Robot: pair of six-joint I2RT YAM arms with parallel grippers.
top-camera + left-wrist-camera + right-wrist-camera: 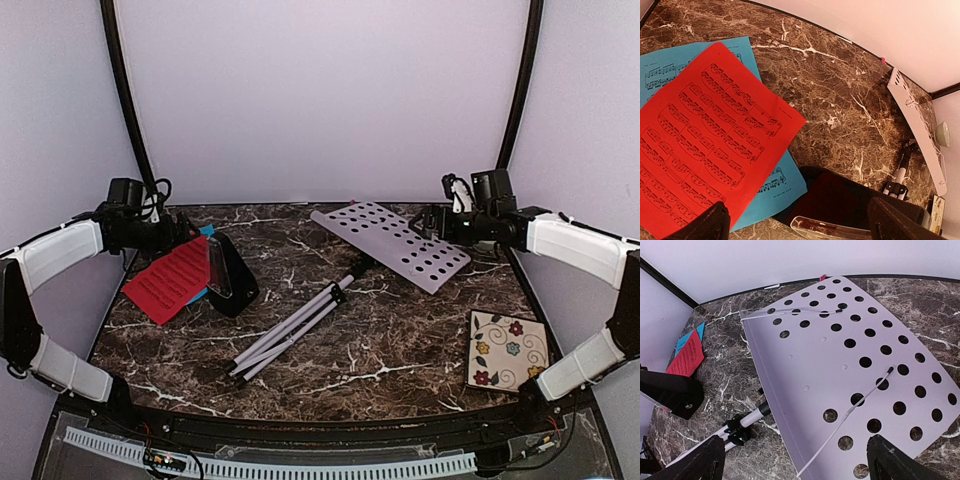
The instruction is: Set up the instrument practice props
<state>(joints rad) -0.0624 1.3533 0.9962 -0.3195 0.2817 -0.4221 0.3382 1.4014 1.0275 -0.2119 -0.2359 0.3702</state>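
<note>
Black left claw (797, 212) and right claw (795, 450): gaping wide, gripping nothing. Below, red page (705, 135) overlapping blue page (785, 186), metronome (232, 275) just beside; music stand (390, 245) flat on worktop (400, 330), legs folded. Looks barely begun: needs unfolding, standing, loading.

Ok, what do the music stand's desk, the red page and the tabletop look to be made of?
Desk: probably thin sheet metal painted matte white, given the punched round holes and folded lip; plastic is possible. Red page: matte paper, thin and flat, printed with notation. Tabletop: dark brown marble look with white veins and a faint sheen; real stone or laminate, cannot tell.
</note>
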